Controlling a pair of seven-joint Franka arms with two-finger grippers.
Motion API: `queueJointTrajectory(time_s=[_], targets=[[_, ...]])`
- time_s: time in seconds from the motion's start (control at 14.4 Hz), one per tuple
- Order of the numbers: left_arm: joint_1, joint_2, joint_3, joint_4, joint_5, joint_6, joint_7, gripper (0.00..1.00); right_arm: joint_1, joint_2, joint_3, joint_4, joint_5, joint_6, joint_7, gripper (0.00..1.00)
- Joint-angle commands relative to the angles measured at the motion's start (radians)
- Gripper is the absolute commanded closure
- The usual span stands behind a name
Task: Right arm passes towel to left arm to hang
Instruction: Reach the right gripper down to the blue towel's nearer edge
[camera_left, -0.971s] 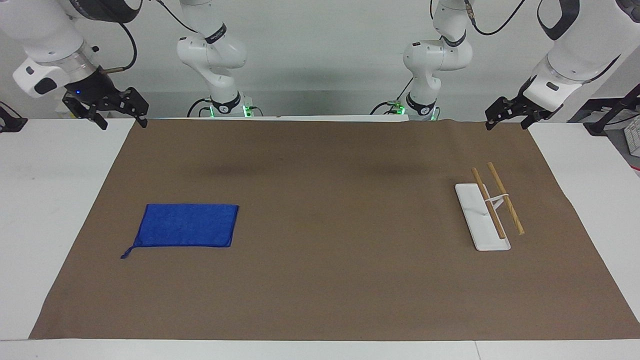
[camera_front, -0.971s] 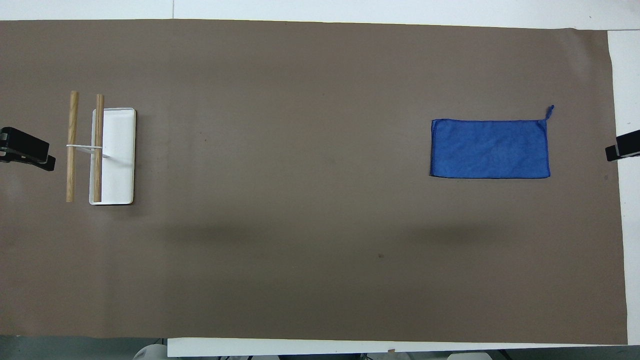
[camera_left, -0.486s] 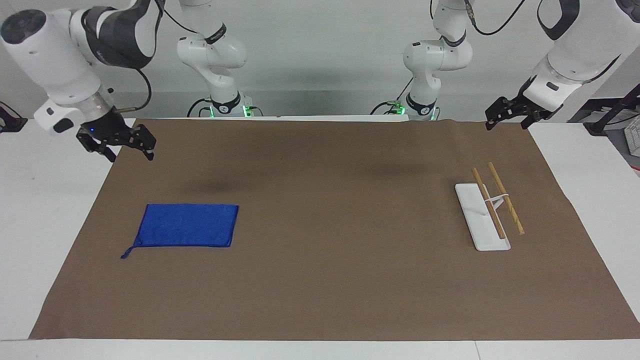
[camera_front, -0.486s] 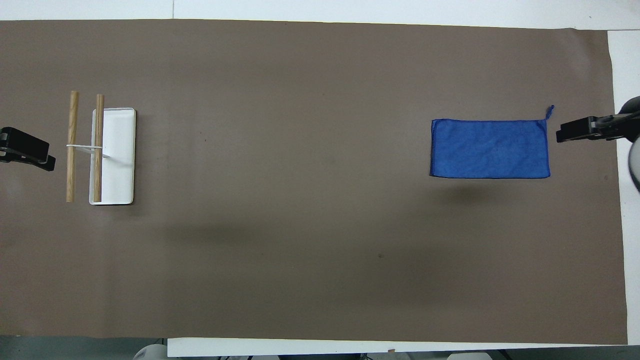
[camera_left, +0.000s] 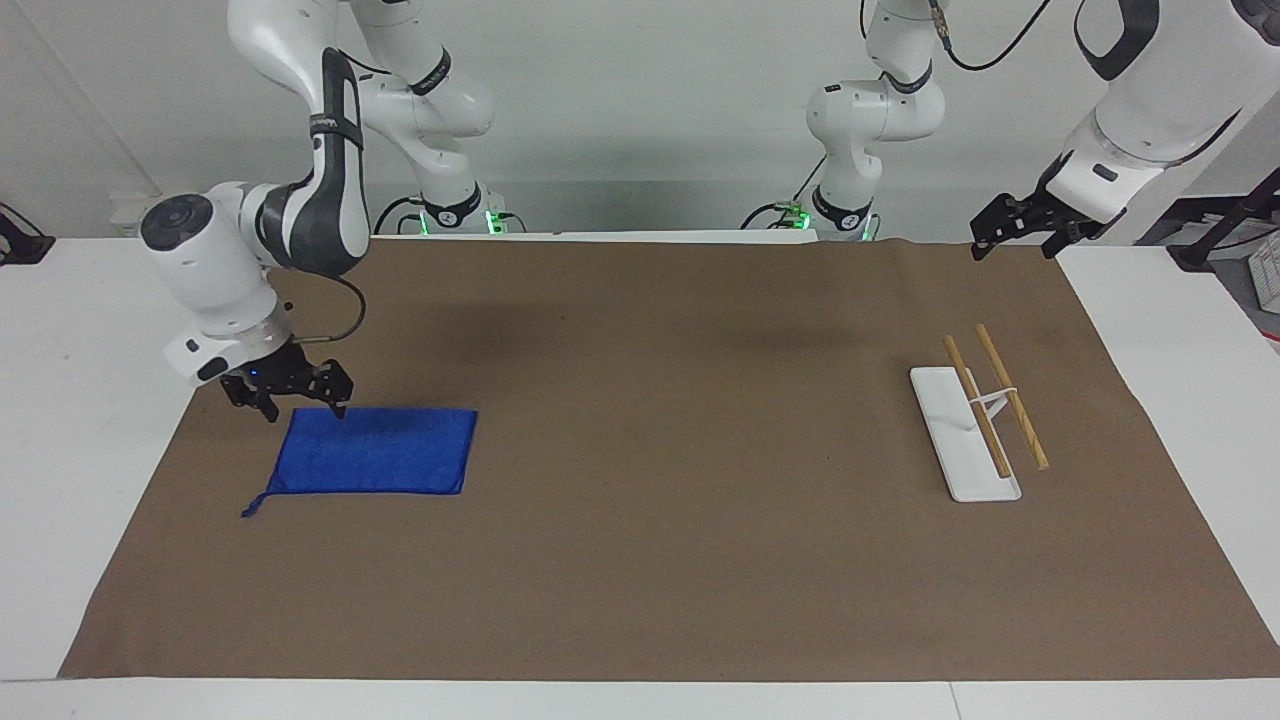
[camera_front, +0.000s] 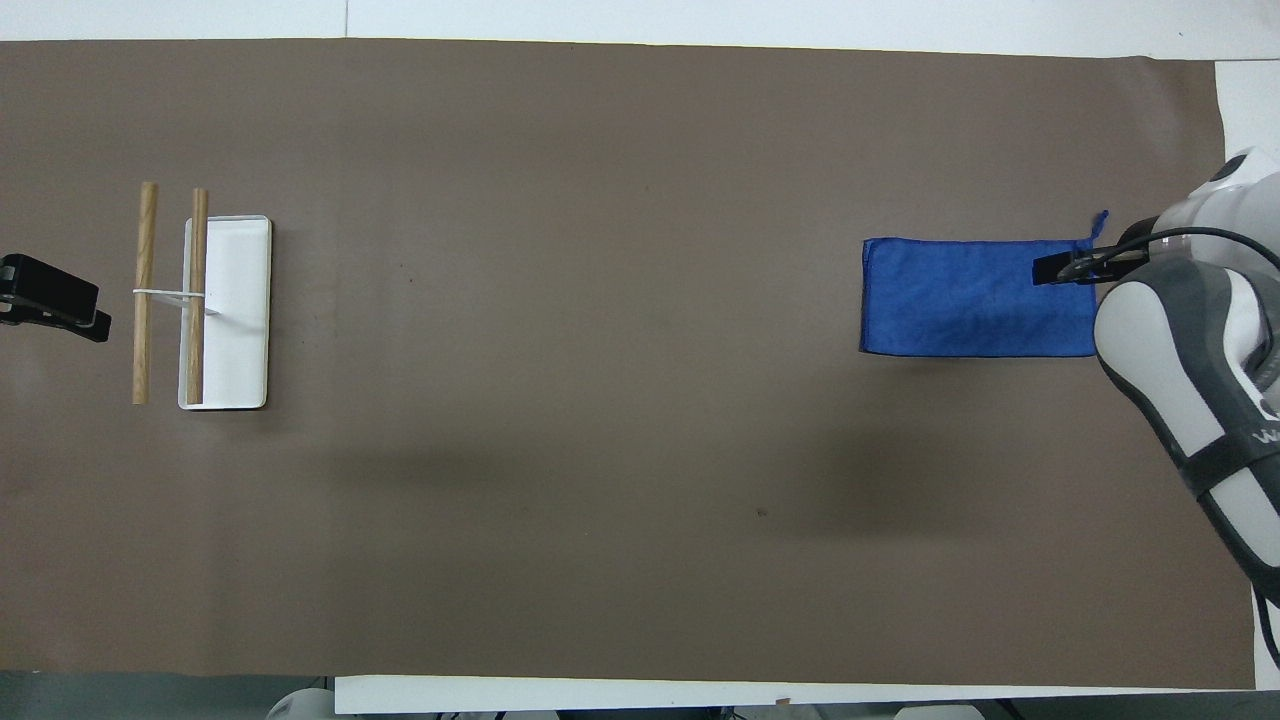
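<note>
Right pincer (camera_left: 304, 408), fingers spread, is hovering at the towel (camera_left: 375, 450) edge; towel lying lengthwise along the tabletop (camera_left: 640, 560). Left pincer (camera_left: 1015, 240) is waiting, spread.

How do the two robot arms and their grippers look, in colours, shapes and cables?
Both arms are glossy white with rounded links. The right arm has a dark grey round joint cap, dark grey bands and a thin black wrist cable; its right gripper is black. The left arm has black-trimmed joints; its left gripper is black.

Royal-blue towel (camera_left: 375, 450), brown mat (camera_left: 660, 560)
</note>
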Motion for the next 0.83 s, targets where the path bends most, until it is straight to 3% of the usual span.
queueJointTrajectory(time_s=[0.0,0.35,0.55,0.62,0.69,0.76], targets=[[0.005,-0.013,0.003,-0.006,-0.010,-0.005,0.003,0.00,-0.007,0.075,0.008,-0.014,-0.015,0.098,-0.044,0.00],[0.005,-0.013,0.003,-0.006,-0.010,-0.005,0.003,0.00,-0.005,0.108,0.018,-0.078,-0.015,0.194,-0.057,0.02],[0.005,-0.013,0.003,-0.006,-0.010,-0.005,0.003,0.00,-0.005,0.108,0.024,-0.080,-0.015,0.193,-0.057,0.09],[0.005,-0.013,0.003,-0.006,-0.010,-0.005,0.003,0.00,-0.005,0.108,0.026,-0.079,-0.015,0.190,-0.057,0.18],[0.005,-0.013,0.003,-0.006,-0.010,-0.005,0.003,0.00,-0.005,0.108,0.026,-0.079,-0.015,0.187,-0.058,0.35],[0.005,-0.013,0.003,-0.006,-0.010,-0.005,0.003,0.00,-0.005,0.108,0.027,-0.077,-0.015,0.184,-0.057,0.59]])
